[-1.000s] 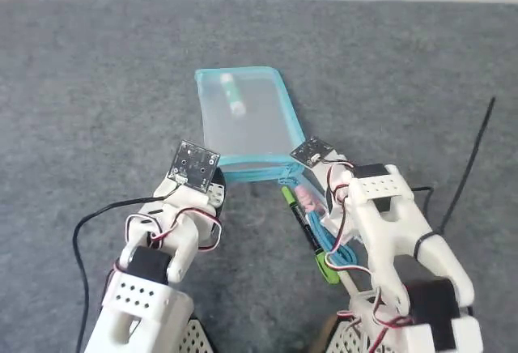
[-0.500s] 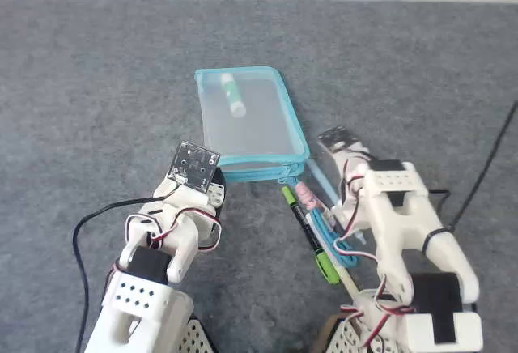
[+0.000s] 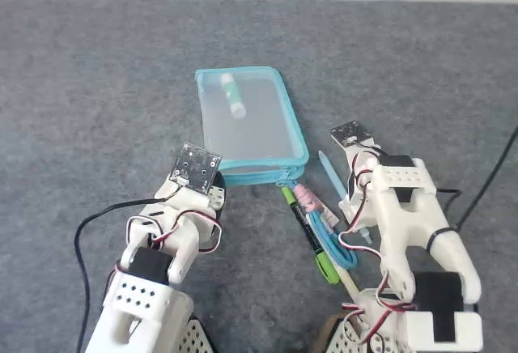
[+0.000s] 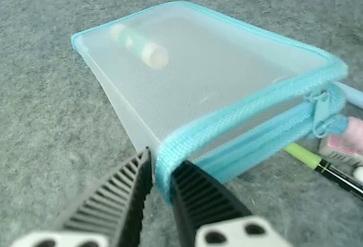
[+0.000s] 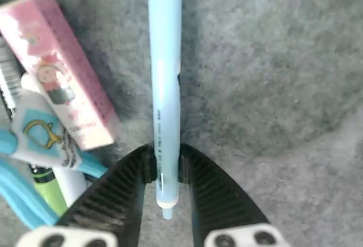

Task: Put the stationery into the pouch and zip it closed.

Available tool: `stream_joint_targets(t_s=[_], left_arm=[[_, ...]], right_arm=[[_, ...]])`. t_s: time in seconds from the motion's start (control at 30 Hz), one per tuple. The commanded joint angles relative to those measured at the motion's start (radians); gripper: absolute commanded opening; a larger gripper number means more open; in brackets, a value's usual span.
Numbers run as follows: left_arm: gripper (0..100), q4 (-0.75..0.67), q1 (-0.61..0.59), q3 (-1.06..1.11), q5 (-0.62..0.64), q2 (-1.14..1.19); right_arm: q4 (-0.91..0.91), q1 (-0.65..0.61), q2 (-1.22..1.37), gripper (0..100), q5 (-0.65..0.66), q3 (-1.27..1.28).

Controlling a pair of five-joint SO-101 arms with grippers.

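The left hand (image 4: 156, 193) is nearly closed, pinching the teal corner of the pouch (image 4: 215, 71); the right hand (image 5: 166, 170) clamps the pale blue pen (image 5: 164, 60) beside the pink eraser (image 5: 62, 65).

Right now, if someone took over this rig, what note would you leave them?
Left pincer: shut on the pouch at its near zip edge.
Right pincer: shut on the light blue pen, to the right of the pouch.
Done: a glue stick lies inside the pouch.
Left: the pen, pink eraser and green marker, lying by the pouch's near corner, go in; then zip it shut.
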Motion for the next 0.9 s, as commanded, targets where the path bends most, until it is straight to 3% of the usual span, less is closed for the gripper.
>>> stream_joint_targets(t_s=[0.0,0.3,0.43,0.63,0.73,0.87], left_arm=[[1,-0.048,0.002,-0.021,0.0,-0.023],[1,-0.048,0.006,-0.018,0.003,-0.023],[1,-0.049,0.008,-0.018,0.003,-0.021],[1,-0.046,-0.006,-0.036,0.044,-0.018],[1,-0.048,-0.078,-0.042,0.068,-0.017],[1,-0.049,-0.104,-0.041,0.068,-0.017]], right_arm=[[0.079,0.022,-0.124,0.6,-0.014,-0.064],[0.326,-0.021,-0.545,0.6,-0.014,-0.1],[0.433,-0.176,-0.696,0.6,-0.011,-0.095],[0.449,-0.429,-0.773,0.6,-0.005,-0.098],[0.443,-0.542,-0.773,0.6,-0.008,-0.101],[0.455,-0.59,-0.768,0.6,-0.011,-0.137]])
